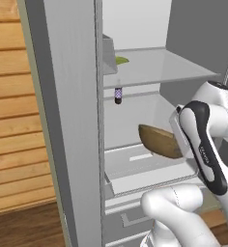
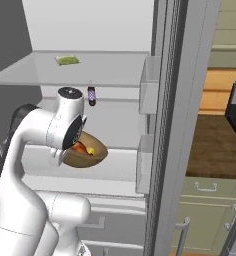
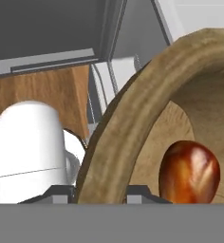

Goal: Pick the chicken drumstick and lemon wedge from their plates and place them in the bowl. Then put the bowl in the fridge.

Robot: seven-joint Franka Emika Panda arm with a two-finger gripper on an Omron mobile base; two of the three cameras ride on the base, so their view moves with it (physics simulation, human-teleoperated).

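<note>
We see the bowl [image 2: 86, 154] inside the open fridge [image 1: 72, 120], carried just above a white shelf [image 2: 122, 167] in the middle of the compartment. In the hand view the hand [image 3: 100, 192] grips the bowl by its thick wooden rim [image 3: 128, 128]: one fingertip sits on each side of the rim at 6 o'clock, so the jaws are closed narrowly on the wood.

The drumstick [image 3: 190, 172], glossy red-brown, lies in the bowl at about 4 o'clock in the hand view. In the right base view we make out the drumstick's reddish mass with the yellow lemon wedge [image 2: 91, 150] touching it at 3 o'clock, both low in the bowl, which tilts its opening toward the arm [image 2: 50, 130].

In the left base view the bowl shows as a brown curve at 9 o'clock from the arm's dark-banded wrist link [image 1: 205, 144]. That band carries small pale lettering, too small for us to read.

Above the bowl a glass shelf [image 1: 154, 67] holds a flat green item [image 2: 67, 60]. A small dark bottle [image 2: 92, 95] with a pale label stands at the back at 12 o'clock from the bowl; we cannot read its label. Clear door bins [image 2: 149, 90] line the fridge's right side.
</note>
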